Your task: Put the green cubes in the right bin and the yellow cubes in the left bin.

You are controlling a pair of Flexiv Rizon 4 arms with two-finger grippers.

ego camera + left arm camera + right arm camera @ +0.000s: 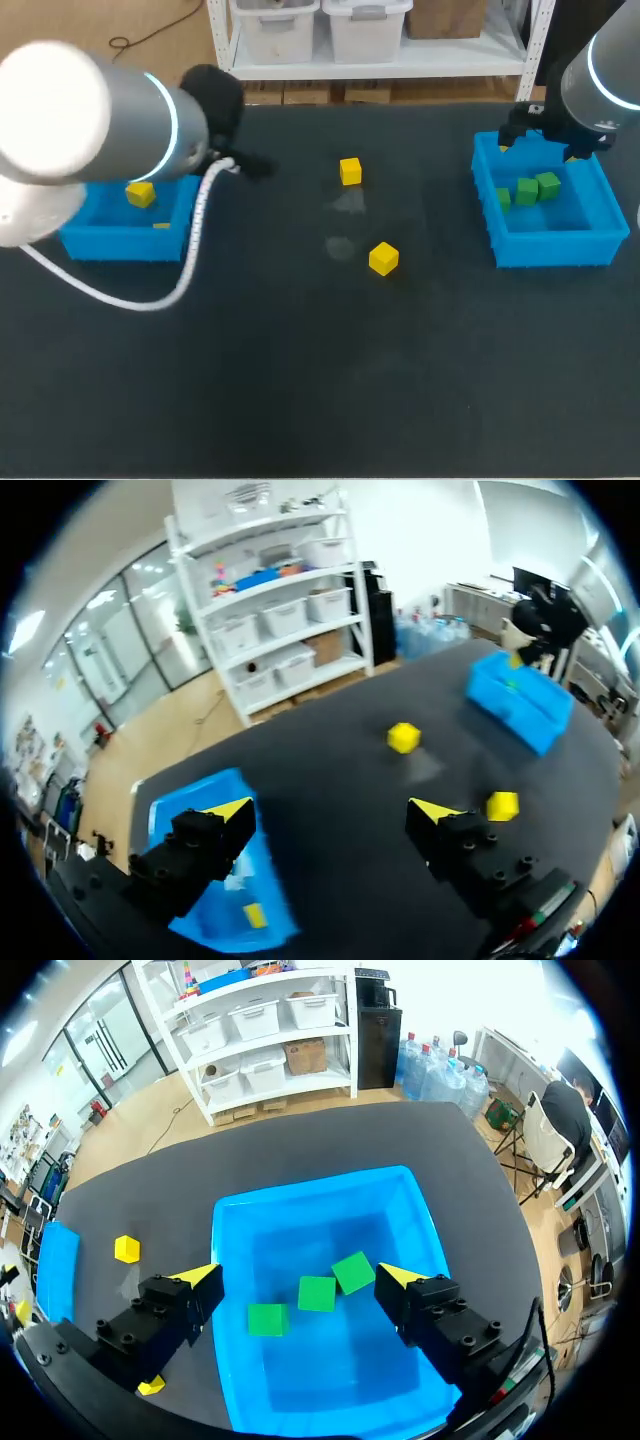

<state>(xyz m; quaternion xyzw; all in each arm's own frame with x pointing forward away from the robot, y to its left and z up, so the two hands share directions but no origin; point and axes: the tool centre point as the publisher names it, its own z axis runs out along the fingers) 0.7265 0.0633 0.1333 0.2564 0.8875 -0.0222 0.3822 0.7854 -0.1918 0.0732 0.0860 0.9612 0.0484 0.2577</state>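
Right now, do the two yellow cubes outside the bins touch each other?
Apart. The head view shows bare table between the far yellow cube and the near yellow cube.

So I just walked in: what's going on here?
The robot is sorting cubes by colour. Three green cubes lie in the right bin, with the right gripper open and empty above them. The left bin holds at least one yellow cube. The left gripper is open and empty too. Two loose yellow cubes sit on the table between the bins.
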